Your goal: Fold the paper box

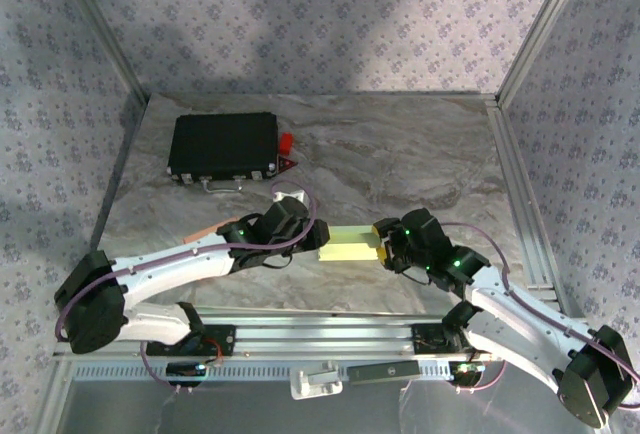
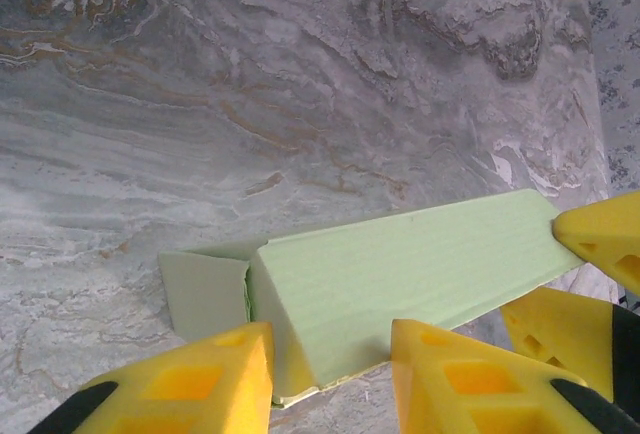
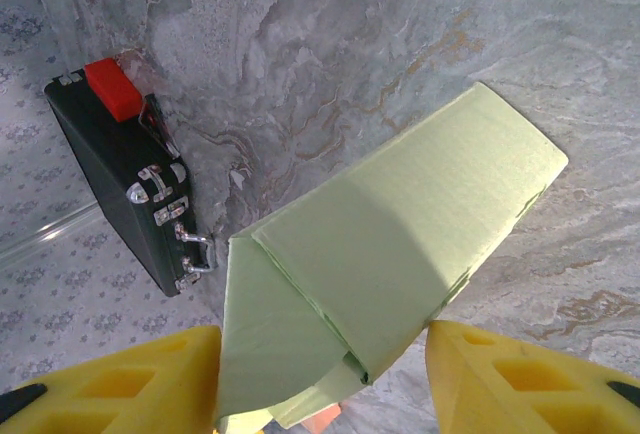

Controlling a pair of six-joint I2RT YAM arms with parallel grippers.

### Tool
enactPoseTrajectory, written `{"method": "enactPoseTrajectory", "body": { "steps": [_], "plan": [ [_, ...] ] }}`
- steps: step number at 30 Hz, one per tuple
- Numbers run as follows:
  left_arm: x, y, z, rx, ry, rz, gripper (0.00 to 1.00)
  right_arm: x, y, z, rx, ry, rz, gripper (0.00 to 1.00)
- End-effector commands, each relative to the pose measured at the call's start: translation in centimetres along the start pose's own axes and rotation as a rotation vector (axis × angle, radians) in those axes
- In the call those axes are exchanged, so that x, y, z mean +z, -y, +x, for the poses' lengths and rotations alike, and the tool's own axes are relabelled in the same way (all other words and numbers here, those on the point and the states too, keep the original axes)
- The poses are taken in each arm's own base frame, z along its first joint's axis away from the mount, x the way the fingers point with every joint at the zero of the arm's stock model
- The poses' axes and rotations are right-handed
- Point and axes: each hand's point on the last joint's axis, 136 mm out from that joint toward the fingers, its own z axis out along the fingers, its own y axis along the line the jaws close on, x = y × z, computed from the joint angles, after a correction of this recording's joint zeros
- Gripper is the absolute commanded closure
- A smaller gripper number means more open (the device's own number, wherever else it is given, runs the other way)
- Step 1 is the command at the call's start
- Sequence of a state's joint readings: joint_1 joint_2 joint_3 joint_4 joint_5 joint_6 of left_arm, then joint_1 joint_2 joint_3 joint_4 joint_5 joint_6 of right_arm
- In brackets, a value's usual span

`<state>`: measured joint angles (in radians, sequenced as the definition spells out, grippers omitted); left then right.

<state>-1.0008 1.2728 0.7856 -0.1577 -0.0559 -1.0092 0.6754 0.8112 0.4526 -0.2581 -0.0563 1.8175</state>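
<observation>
Paper box [image 1: 348,244] between closing left jaws (right jaws astride, grip unclear), black case [image 1: 222,146] well behind.

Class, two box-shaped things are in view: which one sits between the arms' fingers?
The pale green paper box: it sits between the left fingers and right fingers. The black case lies apart, far left.

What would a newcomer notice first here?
The pale green paper box is held partly folded above the middle of the table, with the left gripper and right gripper each straddling one end. Next comes the black case at the far left, with a red object at its right corner.
</observation>
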Motion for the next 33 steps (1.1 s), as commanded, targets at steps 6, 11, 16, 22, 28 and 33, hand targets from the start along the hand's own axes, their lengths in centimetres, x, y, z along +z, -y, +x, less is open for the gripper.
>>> {"method": "enactPoseTrajectory", "body": {
  "steps": [6, 11, 16, 22, 28, 33],
  "plan": [
    [-0.3, -0.4, -0.2, -0.01, 0.019, -0.003, 0.7, -0.1, 1.0, -0.7, -0.009, 0.03, 0.027, 0.45],
    [-0.3, -0.9, 0.0, -0.009, 0.018, -0.015, 0.71, -0.1, 1.4, -0.8, -0.009, 0.035, 0.035, 0.46],
    [-0.3, -1.3, 0.2, -0.01, 0.017, -0.024, 0.73, -0.1, 1.6, -0.9, -0.011, 0.04, 0.04, 0.48],
    [-0.2, -1.7, 0.4, -0.013, 0.014, -0.028, 0.74, -0.1, 1.8, -1.0, -0.016, 0.043, 0.047, 0.51],
    [-0.3, -2.0, 0.5, -0.012, 0.021, -0.037, 0.77, 0.0, 2.3, -1.1, -0.016, 0.045, 0.06, 0.54],
    [-0.2, -2.1, 0.6, -0.009, 0.018, -0.041, 0.77, 0.0, 2.5, -1.2, -0.015, 0.045, 0.065, 0.56]
  ]
}}
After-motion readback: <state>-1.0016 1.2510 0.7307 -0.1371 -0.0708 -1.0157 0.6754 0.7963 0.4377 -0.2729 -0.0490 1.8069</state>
